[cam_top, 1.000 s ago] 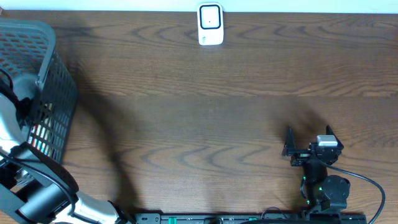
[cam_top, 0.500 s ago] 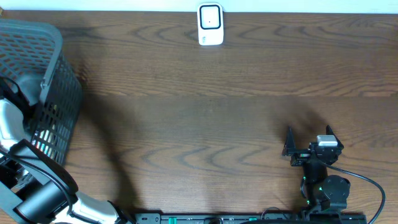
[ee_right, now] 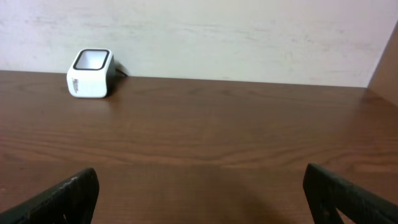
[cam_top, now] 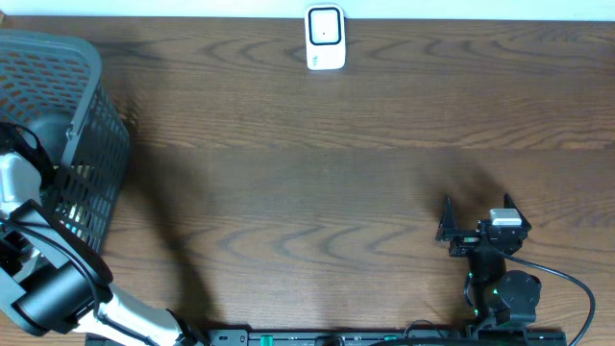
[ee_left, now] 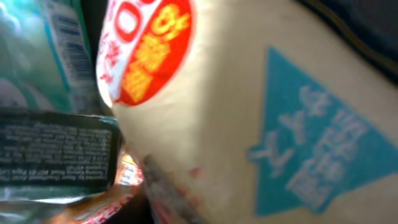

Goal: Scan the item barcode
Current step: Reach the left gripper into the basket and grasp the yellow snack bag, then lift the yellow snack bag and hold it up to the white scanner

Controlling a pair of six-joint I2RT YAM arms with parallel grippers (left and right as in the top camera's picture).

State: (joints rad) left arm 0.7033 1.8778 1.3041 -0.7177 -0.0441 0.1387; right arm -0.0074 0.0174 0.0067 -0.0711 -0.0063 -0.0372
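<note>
- Cream packet (ee_left: 205,124), red-orange label and blue triangle, filled the left wrist view, beside a dark pack (ee_left: 56,155), inside grey mesh basket (cam_top: 96,106) at worktop's (cam_top: 317,192) left edge.
- Left arm (cam_top: 17,183) reached into basket; left pincer hidden, state could not be told.
- Right pincer (cam_top: 478,208) wide open, empty, over worktop.
- White scanner (cam_top: 325,38) stood at far edge.

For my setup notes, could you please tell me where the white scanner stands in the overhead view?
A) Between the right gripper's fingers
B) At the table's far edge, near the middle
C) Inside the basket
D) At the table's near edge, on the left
B: the white scanner stands at the far edge of the table, near the middle, well apart from the basket and the right gripper.
</note>
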